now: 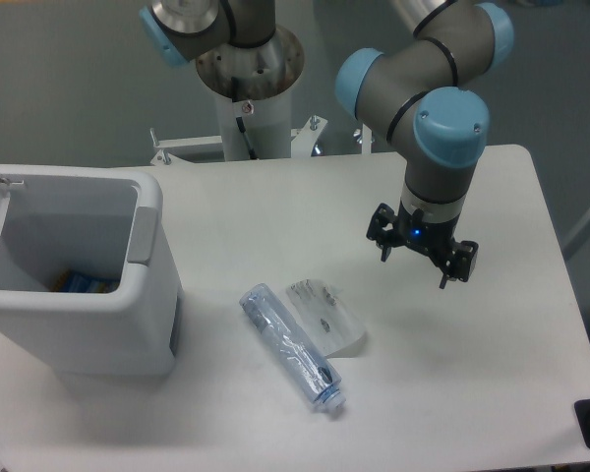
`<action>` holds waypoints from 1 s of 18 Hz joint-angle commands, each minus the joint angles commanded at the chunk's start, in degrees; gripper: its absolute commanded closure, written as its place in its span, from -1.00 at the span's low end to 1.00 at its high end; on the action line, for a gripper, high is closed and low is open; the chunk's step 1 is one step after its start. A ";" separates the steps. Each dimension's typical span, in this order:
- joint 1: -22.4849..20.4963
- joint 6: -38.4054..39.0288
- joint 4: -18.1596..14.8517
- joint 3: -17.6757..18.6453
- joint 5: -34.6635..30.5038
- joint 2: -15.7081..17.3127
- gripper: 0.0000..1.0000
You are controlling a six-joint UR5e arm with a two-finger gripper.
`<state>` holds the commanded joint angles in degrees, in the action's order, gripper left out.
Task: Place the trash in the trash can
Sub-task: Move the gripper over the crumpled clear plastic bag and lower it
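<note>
Grey arm bends downward, its claw [423, 261] spread wide and empty, right of the bottle [291, 347].

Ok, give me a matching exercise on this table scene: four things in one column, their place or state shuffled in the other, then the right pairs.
Column one
1. water bottle
2. plastic sheet
3. trash can
4. gripper

Column two
A. at the table's left side, lid open, something blue and yellow at the bottom
B. above the table, right of the trash, fingers spread, holding nothing
C. lying on its side, cap toward the table's near edge
D. flat on the table, beside the bottle on its right

Pairs: 1-C, 2-D, 3-A, 4-B
</note>
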<state>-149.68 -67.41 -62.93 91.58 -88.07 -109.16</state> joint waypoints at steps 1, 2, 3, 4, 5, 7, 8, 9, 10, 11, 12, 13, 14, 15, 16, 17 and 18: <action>0.61 0.09 0.09 0.35 -0.09 0.00 -1.00; 0.70 0.26 0.44 0.61 -0.09 0.00 -1.00; 0.71 0.35 0.87 0.79 -0.09 0.00 -1.00; 0.71 0.27 0.97 0.79 0.00 0.00 -1.00; 0.71 0.35 0.88 0.79 0.00 0.00 -1.00; 0.79 0.79 0.97 0.88 0.17 0.09 -1.00; 0.97 2.18 0.97 1.40 0.18 0.09 -1.00; 1.40 4.63 1.58 2.45 0.18 0.00 -1.00; 1.84 7.36 3.50 3.68 0.18 0.09 -1.00; 2.02 9.21 6.04 5.43 0.26 0.17 -1.00; 2.20 9.84 8.94 7.02 0.26 0.35 -1.00; 2.29 9.93 11.05 8.34 0.26 0.53 -1.00; 2.29 10.11 12.03 8.96 0.26 0.53 -1.00; 2.37 10.54 12.13 9.23 0.26 0.53 -1.00; 2.81 11.50 12.13 9.23 0.26 0.53 -1.00; 3.16 12.65 12.22 9.23 0.35 0.53 -1.00; 3.43 13.88 12.13 9.23 0.44 0.44 -1.00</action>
<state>-146.25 -53.54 -50.80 100.81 -87.63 -108.72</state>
